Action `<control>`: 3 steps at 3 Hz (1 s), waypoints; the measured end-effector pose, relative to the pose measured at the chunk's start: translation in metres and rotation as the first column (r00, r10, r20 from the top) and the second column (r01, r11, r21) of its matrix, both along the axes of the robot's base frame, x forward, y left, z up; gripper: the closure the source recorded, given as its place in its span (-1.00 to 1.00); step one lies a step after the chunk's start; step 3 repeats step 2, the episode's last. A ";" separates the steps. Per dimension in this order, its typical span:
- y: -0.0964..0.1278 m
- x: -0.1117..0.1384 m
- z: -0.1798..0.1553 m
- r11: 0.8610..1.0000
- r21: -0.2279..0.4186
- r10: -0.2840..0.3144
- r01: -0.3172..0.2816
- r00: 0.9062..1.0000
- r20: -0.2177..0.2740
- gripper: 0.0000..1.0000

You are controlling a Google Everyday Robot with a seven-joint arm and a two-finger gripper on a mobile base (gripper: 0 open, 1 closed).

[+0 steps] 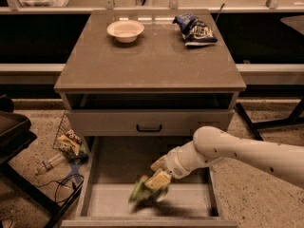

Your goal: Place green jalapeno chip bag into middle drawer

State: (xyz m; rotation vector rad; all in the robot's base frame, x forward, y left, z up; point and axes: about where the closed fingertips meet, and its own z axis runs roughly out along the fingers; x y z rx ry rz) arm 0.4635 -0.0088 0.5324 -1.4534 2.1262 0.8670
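The green jalapeno chip bag (140, 192) is a blurred light-green shape low over the floor of the open middle drawer (190, 204), near its front centre. My gripper (156, 180) reaches in from the right on the white arm (237, 153) and is opening, letting go of the bag. The drawer is pulled out wide at the bottom of the cabinet, below a closed drawer front with a small black handle (148, 127).
On the cabinet top (152, 56) stand a white bowl (125, 30) and a dark blue chip bag (194, 29). A wire basket with litter (69, 139), a bottle and cables lie on the floor at the left. A dark chair (12, 132) is at the far left.
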 end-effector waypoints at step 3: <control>0.001 -0.001 -0.001 1.000 0.001 0.003 -0.003 1.000 -0.002 -1.00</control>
